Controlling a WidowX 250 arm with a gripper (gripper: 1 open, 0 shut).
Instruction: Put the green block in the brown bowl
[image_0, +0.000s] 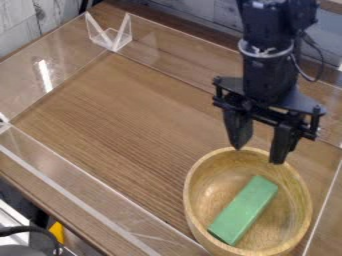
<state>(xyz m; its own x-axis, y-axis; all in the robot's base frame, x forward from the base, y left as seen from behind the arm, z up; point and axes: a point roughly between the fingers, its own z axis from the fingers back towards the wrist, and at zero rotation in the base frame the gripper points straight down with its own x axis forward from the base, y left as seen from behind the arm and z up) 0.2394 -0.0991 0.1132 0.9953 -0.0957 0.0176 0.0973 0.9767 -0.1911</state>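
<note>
The green block (245, 209) lies flat inside the brown bowl (203, 178), slanting from the bowl's centre toward its lower left. My gripper (263, 150) hangs above the bowl's far rim, pointing almost straight down. Its two black fingers stand wide apart with nothing between them, clear of the block.
The bowl sits at the near right of a wood-grain table (120, 110). Low clear acrylic walls (54, 60) fence the table, with a clear triangular bracket (110, 33) at the far left corner. A cable (315, 70) hangs beside the arm.
</note>
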